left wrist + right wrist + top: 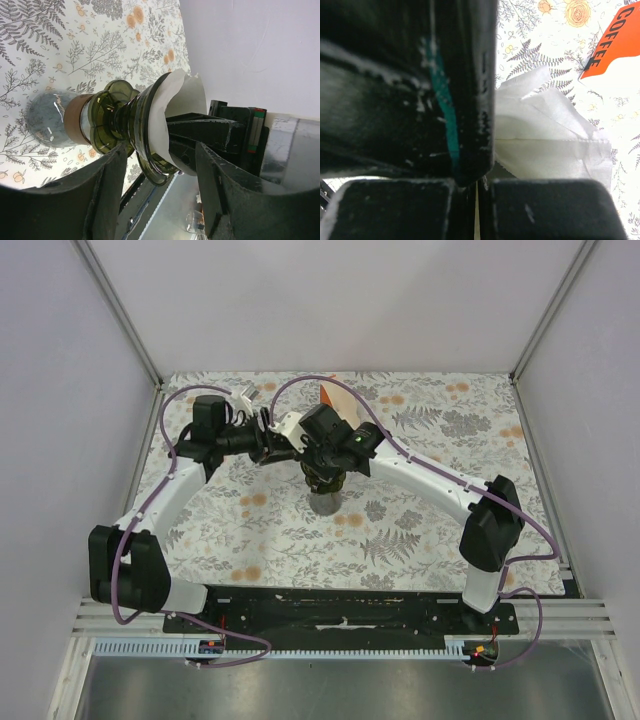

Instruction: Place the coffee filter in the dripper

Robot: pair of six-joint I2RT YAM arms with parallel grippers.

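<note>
**Filter in the dripper at mid-counter**

The right pincer is all but closed. Its two dark fingers meet with only a hairline gap, and a sliver of white paper shows in that gap, but they are inside the coffee filter, not gripping it. From the right wrist the filter is creased white paper fanning out beyond the fingertips. A dark, blurred mass with a teal stripe fills the upper left of that view, and I cannot tell what it is.

From the left wrist, the right arm's fingers reach into the mouth of the paper cone. The cone sits inside the dripper, with its rounded white edge standing proud of the dark green rim. I cannot tell whether it is seated fully down. The dripper stands on its grey cup base, and a brown band runs where the two join.

The left pincer is spread wide and grips nothing. Its two fingers flank the dripper's rim, and I cannot tell whether either one touches it.

From above, the dripper stands about the middle of the fern-patterned counter, with both arms meeting over it. The orange-and-cream pack, lettered COFFEE, lies beyond it by the far edge.
</note>
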